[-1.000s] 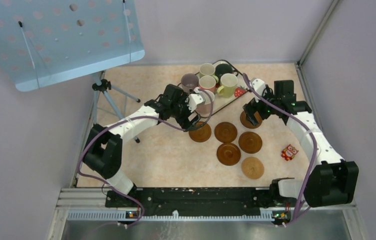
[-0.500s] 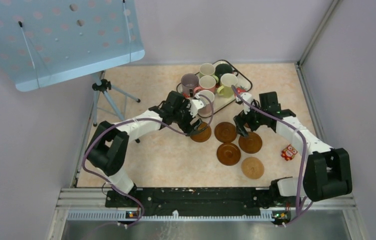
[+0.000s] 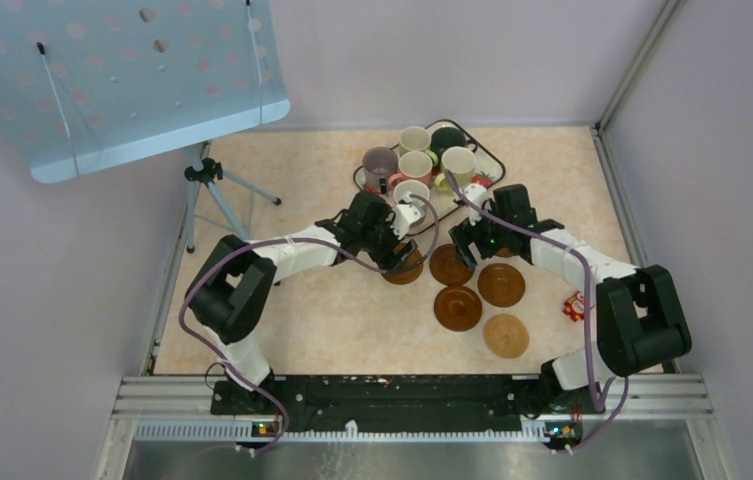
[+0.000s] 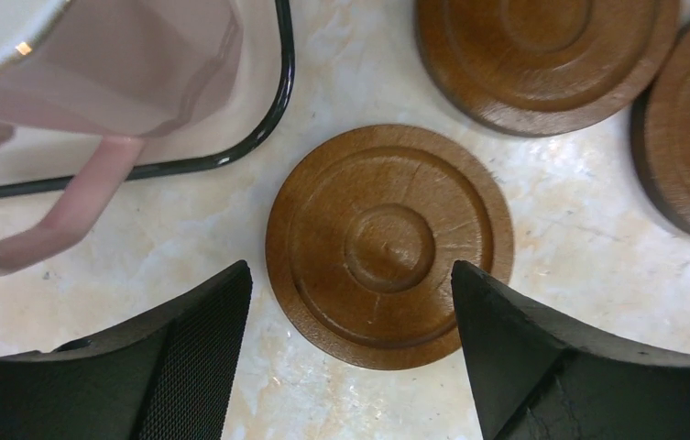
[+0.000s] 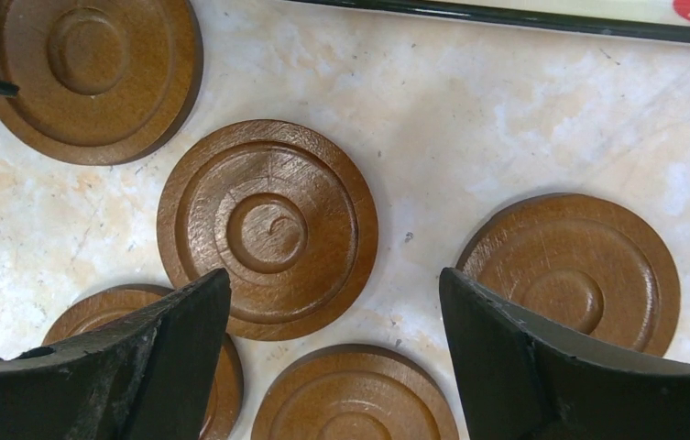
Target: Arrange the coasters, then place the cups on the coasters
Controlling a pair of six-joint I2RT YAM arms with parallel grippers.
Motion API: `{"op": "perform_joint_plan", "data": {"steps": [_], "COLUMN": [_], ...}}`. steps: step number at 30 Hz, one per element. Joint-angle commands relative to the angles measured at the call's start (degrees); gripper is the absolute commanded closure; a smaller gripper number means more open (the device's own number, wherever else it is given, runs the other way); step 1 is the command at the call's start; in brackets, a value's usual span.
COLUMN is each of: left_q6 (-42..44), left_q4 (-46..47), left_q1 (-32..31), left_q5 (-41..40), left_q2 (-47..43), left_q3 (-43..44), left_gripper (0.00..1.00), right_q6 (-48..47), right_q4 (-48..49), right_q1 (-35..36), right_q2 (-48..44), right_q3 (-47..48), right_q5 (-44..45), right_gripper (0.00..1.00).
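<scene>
Several brown coasters lie on the table's middle [image 3: 458,307]. My left gripper [image 3: 399,250] hangs open low over the leftmost coaster [image 4: 388,246], one finger on each side, not touching it. My right gripper [image 3: 464,243] is open above a cluster of coasters, nearest to one coaster [image 5: 268,229] and another coaster [image 5: 355,394], and holds nothing. Several cups stand on the tray at the back: a mauve cup [image 3: 380,162], a yellow-green cup [image 3: 458,165] and a dark cup [image 3: 447,140]. A pink cup [image 4: 112,64] sits just beyond my left gripper [image 4: 350,270].
The tray's black wire rim [image 4: 272,119] runs close behind the leftmost coaster. A small red and white packet [image 3: 577,303] lies by the right arm. A tripod [image 3: 214,190] with a blue perforated board [image 3: 112,80] stands at the back left.
Both grippers have come inward and lower. The left mainly sank lower over the leftmost coaster, jaws a little narrower. The right moved left off the far-right coaster.
</scene>
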Motion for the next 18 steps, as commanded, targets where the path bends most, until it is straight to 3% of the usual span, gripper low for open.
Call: {"op": "perform_joint_plan", "data": {"steps": [1, 5, 12, 18], "left_q6": [0.2, 1.4, 4.6, 9.0], "left_q4": [1.3, 0.2, -5.1, -9.2], "left_q1": [0.1, 0.2, 1.3, 5.1], "left_q5": [-2.9, -4.3, -3.2, -2.5], "left_q2": [1.7, 1.8, -2.1, -6.7], "left_q3": [0.2, -1.4, -4.3, -8.9], "left_gripper": [0.17, 0.19, 0.38, 0.41], "right_q6": [0.6, -1.1, -2.7, -2.7], "right_q4": [3.8, 4.2, 2.5, 3.4], "right_q1": [2.0, 4.2, 7.2, 11.2], "right_q2": [2.5, 4.6, 7.4, 9.2], "right_q3": [1.1, 0.3, -0.3, -0.6], "right_q5": [2.5, 2.8, 2.7, 2.8], "right_gripper": [0.19, 0.22, 0.4, 0.48]}}
